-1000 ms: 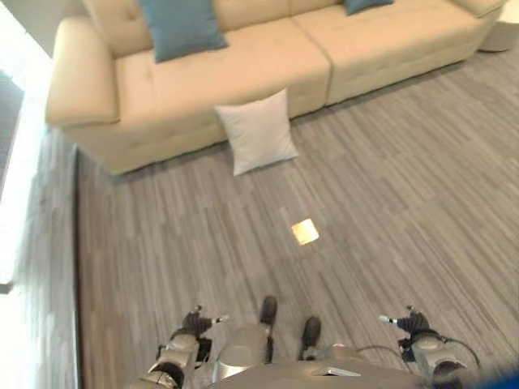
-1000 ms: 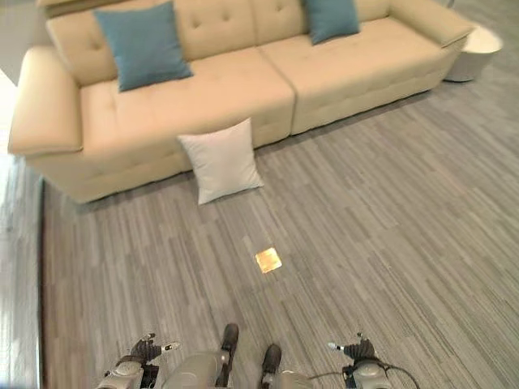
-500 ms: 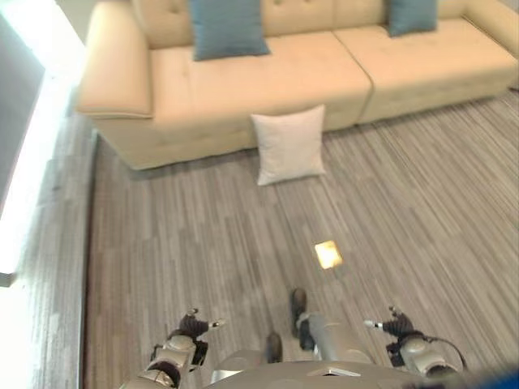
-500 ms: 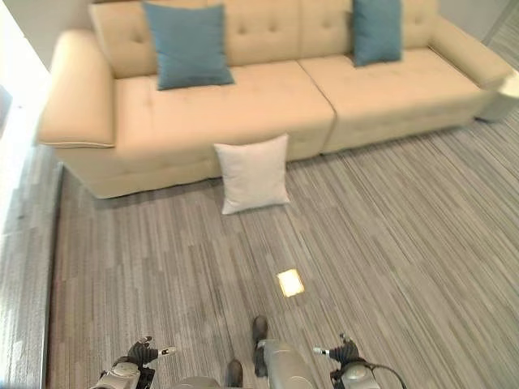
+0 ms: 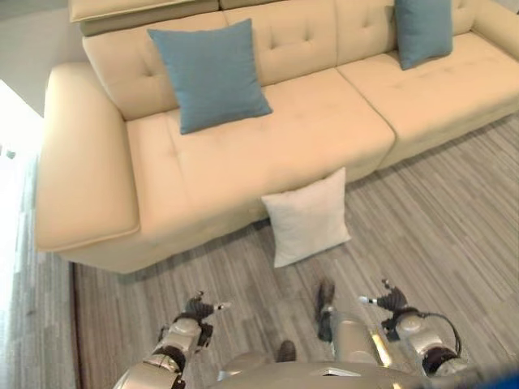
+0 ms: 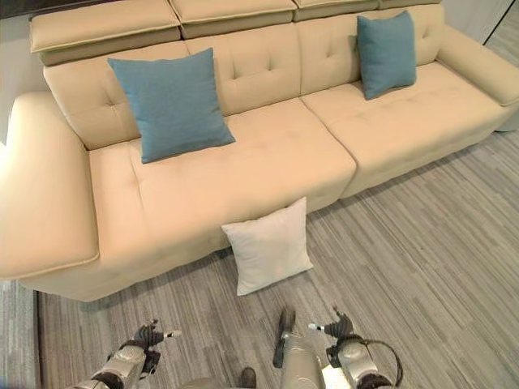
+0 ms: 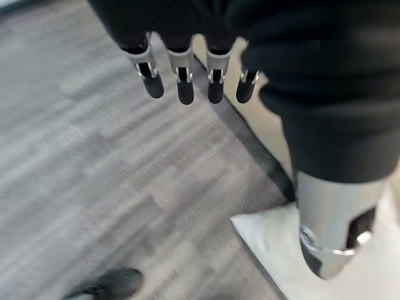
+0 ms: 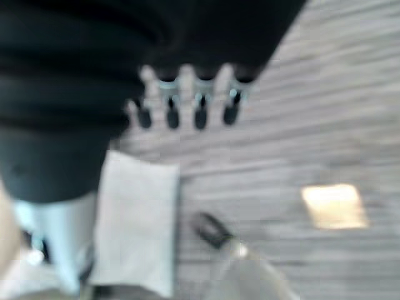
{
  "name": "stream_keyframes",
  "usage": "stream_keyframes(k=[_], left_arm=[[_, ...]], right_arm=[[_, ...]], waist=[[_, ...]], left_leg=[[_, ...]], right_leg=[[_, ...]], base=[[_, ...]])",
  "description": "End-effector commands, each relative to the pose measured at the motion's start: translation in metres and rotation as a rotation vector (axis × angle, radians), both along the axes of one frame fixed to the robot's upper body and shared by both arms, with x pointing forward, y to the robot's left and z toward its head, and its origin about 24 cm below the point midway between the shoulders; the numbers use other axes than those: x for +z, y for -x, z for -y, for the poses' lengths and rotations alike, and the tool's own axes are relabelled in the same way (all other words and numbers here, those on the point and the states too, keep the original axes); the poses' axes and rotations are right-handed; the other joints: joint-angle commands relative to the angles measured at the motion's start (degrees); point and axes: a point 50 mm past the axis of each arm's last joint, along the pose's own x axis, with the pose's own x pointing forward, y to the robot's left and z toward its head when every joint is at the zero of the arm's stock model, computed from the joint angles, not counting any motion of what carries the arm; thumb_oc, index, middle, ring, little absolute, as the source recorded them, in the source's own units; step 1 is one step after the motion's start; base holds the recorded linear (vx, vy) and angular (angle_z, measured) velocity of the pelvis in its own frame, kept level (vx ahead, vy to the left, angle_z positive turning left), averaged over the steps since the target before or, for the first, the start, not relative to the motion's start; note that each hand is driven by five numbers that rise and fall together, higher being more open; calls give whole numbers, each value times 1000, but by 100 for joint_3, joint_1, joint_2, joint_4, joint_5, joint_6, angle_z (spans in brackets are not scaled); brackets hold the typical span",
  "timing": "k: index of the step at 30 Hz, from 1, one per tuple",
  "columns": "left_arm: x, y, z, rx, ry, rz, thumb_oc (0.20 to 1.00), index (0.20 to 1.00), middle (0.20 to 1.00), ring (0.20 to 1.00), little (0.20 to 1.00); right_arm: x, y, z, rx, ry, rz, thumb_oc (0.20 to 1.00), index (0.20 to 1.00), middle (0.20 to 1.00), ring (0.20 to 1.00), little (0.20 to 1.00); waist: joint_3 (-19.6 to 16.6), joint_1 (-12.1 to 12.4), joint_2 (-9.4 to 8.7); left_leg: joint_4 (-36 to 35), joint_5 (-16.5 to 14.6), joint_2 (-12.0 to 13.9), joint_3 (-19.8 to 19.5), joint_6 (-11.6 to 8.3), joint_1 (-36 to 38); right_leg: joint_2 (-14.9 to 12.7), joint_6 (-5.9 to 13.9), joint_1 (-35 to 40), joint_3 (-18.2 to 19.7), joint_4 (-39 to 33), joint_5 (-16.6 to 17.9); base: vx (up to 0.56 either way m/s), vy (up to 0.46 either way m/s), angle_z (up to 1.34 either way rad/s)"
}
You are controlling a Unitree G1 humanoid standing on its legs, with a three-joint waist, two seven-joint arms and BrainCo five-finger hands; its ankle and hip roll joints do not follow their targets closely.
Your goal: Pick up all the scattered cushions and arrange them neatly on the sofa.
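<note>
A white cushion [image 6: 269, 245] leans against the front of the beige sofa [image 6: 243, 170] on the floor, just ahead of me. Two blue cushions stand on the sofa: one [image 6: 172, 102] against the left backrest, another [image 6: 387, 53] against the right backrest. My left hand [image 6: 146, 337] hangs low at the lower left, fingers straight and holding nothing. My right hand [image 6: 339, 331] hangs at the lower right, also open and holding nothing. In the left wrist view the white cushion [image 7: 275, 240] lies past my thumb; in the right wrist view the white cushion [image 8: 140, 219] shows beyond my fingers [image 8: 200, 115].
Grey striped carpet [image 6: 422, 259] stretches around the sofa. The sofa's wide left armrest [image 6: 40, 203] stands at the left. A bright patch of light [image 8: 332, 205] lies on the floor in the right wrist view.
The camera has moved closer to the sofa, so the sofa and white cushion look bigger and nearer. Both hands stay low and open.
</note>
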Motion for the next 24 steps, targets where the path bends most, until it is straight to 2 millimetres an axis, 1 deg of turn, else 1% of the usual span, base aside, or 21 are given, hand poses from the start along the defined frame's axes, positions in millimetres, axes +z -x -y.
stream_keyframes(k=[1, 2, 3, 5, 7, 8, 10, 12, 14, 16, 18, 19, 20, 21, 22, 23, 24], left_arm=[[5, -3, -11, -50, -49, 33, 1000, 1000, 1000, 1000, 1000], [3, 0, -9, -52, -43, 19, 1000, 1000, 1000, 1000, 1000], [3, 1, -8, -53, -40, 16, 1000, 1000, 1000, 1000, 1000], [1, 4, -3, -70, -29, -2, 1000, 1000, 1000, 1000, 1000], [-1, 7, -1, -75, -25, -13, 1000, 1000, 1000, 1000, 1000], [-2, 9, 0, -76, -20, -23, 1000, 1000, 1000, 1000, 1000], [-4, 13, 1, -73, -15, -41, 1000, 1000, 1000, 1000, 1000], [-4, 13, 3, -81, -14, -42, 1000, 1000, 1000, 1000, 1000], [-4, 12, 3, -87, -18, -42, 1000, 1000, 1000, 1000, 1000], [-2, 8, 2, -97, -26, -33, 1000, 1000, 1000, 1000, 1000], [0, 3, -2, -83, -33, -14, 1000, 1000, 1000, 1000, 1000], [1, 2, -4, -82, -38, -9, 1000, 1000, 1000, 1000, 1000], [3, -2, -8, -75, -52, 5, 1000, 1000, 1000, 1000, 1000], [5, -5, -10, -75, -58, 12, 1000, 1000, 1000, 1000, 1000], [7, -7, -14, -60, -64, 24, 1000, 1000, 1000, 1000, 1000], [7, -9, -15, -53, -64, 30, 1000, 1000, 1000, 1000, 1000], [9, -11, -16, -42, -63, 44, 1000, 1000, 1000, 1000, 1000]], right_arm=[[7, -1, 21, -30, 67, 19, 1000, 1000, 1000, 1000, 1000], [7, 1, 25, -42, 70, 17, 1000, 1000, 1000, 1000, 1000], [6, 2, 25, -44, 69, 12, 1000, 1000, 1000, 1000, 1000], [4, 6, 24, -32, 70, 2, 1000, 1000, 1000, 1000, 1000], [3, 7, 24, -35, 67, -4, 1000, 1000, 1000, 1000, 1000], [1, 9, 23, -36, 61, -14, 1000, 1000, 1000, 1000, 1000], [-1, 11, 21, -31, 67, -36, 1000, 1000, 1000, 1000, 1000], [-4, 15, 21, -34, 67, -55, 1000, 1000, 1000, 1000, 1000], [-5, 15, 19, -31, 63, -63, 1000, 1000, 1000, 1000, 1000], [-4, 11, 16, -22, 64, -61, 1000, 1000, 1000, 1000, 1000], [-3, 5, 12, -12, 64, -52, 1000, 1000, 1000, 1000, 1000], [-2, 4, 12, -8, 65, -47, 1000, 1000, 1000, 1000, 1000], [-2, 2, 10, -6, 58, -43, 1000, 1000, 1000, 1000, 1000], [-1, 2, 10, -6, 58, -42, 1000, 1000, 1000, 1000, 1000], [-1, 2, 12, -8, 61, -43, 1000, 1000, 1000, 1000, 1000], [-2, 3, 11, -6, 60, -46, 1000, 1000, 1000, 1000, 1000], [-1, 1, 12, -7, 61, -41, 1000, 1000, 1000, 1000, 1000]], waist=[[-57, 173, -557], [-151, 177, -553], [-171, 178, -541], [-276, 194, -489], [-297, 198, -464], [-344, 210, -436], [-360, 240, -413], [-345, 261, -416], [-309, 278, -439], [-180, 295, -470], [-17, 331, -495], [15, 327, -500], [65, 292, -499], [66, 295, -509], [52, 333, -491], [61, 353, -490], [67, 387, -527]], left_leg=[[-240, -401, 839, 211, 202, -602], [-281, -393, 907, 190, 162, -519], [-316, -377, 938, 175, 142, -471], [-505, -288, 1038, 107, 75, -312], [-578, -221, 1056, 74, 48, -277], [-700, -167, 1064, 75, 28, -237], [-740, -139, 1058, 57, 23, -198], [-780, -134, 1037, 55, 43, -170], [-782, -133, 1011, 49, 76, -217], [-707, -133, 930, 66, 150, -409], [-601, -132, 867, 129, 253, -603], [-567, -124, 869, 144, 277, -663], [-539, -114, 868, 123, 308, -738], [-513, -115, 857, 102, 311, -770], [-476, -130, 955, 129, 287, -831], [-431, -127, 1004, 134, 268, -887], [-367, -135, 1063, 103, 210, -946]], right_leg=[[-741, 1063, 1611, 744, -398, 246], [-658, 1014, 1801, 712, -504, 189], [-621, 996, 1881, 706, -545, 164], [-501, 915, 2188, 652, -744, 20], [-473, 895, 2309, 647, -875, 18], [-465, 906, 2436, 603, -1056, 48], [-450, 898, 2533, 602, -1134, 70], [-459, 919, 2545, 605, -1144, 107], [-485, 955, 2449, 637, -1093, 159], [-570, 1023, 2119, 731, -893, 274], [-678, 1137, 1716, 781, -496, 350], [-689, 1166, 1623, 829, -349, 324], [-635, 1189, 1526, 1053, -122, 229], [-638, 1175, 1535, 1137, -110, 184], [-775, 1162, 1585, 1079, -89, 141], [-850, 1128, 1596, 1018, -61, 147], [-929, 1117, 1611, 1031, -128, 163]], base=[[183, -236, 90], [176, -218, 94], [122, -214, 17], [37, -176, -59], [-38, -84, 14], [-51, -43, 11], [-54, 2, 5], [-51, 74, 5], [-101, 94, -10], [-196, 129, -31], [-219, 120, -58], [-199, 60, -73], [-111, 5, -50], [-92, -91, -12], [-50, -161, 0], [-27, -276, -5], [64, -348, -20]])
